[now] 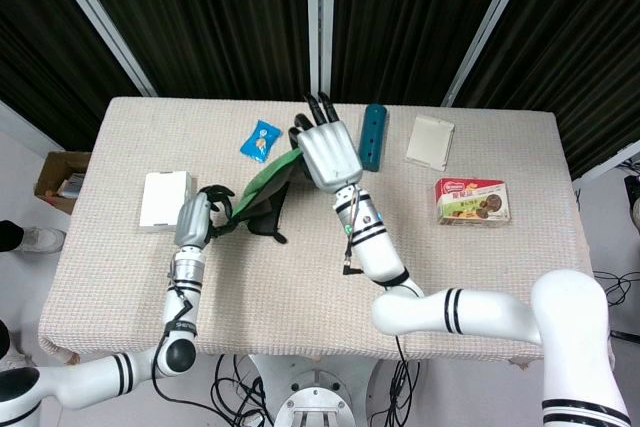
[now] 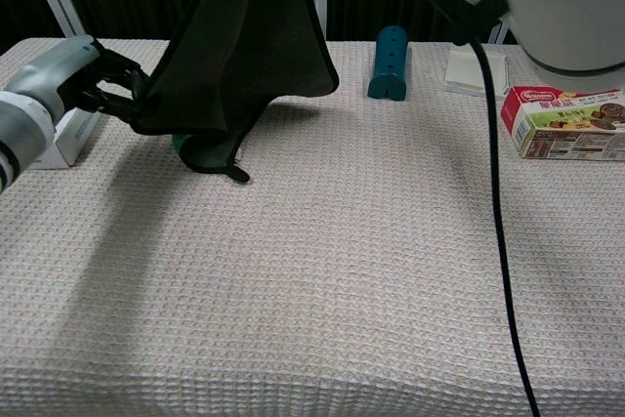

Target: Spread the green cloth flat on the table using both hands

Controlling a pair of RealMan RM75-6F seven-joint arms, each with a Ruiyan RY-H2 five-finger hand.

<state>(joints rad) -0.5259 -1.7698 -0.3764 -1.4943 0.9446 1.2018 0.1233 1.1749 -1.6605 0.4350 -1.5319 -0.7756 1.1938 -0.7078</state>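
The green cloth (image 1: 262, 190) hangs in the air, dark on its near side in the chest view (image 2: 244, 56). My right hand (image 1: 328, 152) holds its top edge high above the table. My left hand (image 1: 200, 215) grips the cloth's lower left edge, seen in the chest view as fingers (image 2: 115, 85) curled into the fabric. The cloth stretches in a slanted band between the two hands. Its lowest fold still rests on the table. The right hand's fingers show beyond the back of the hand in the head view.
A white box (image 1: 165, 199) lies just left of my left hand. A blue snack packet (image 1: 261, 140), a teal block (image 1: 372, 135) and a white pad (image 1: 430, 142) sit toward the back. A red biscuit box (image 1: 472, 200) stands at the right. A black cable (image 2: 498, 241) dangles from the right arm.
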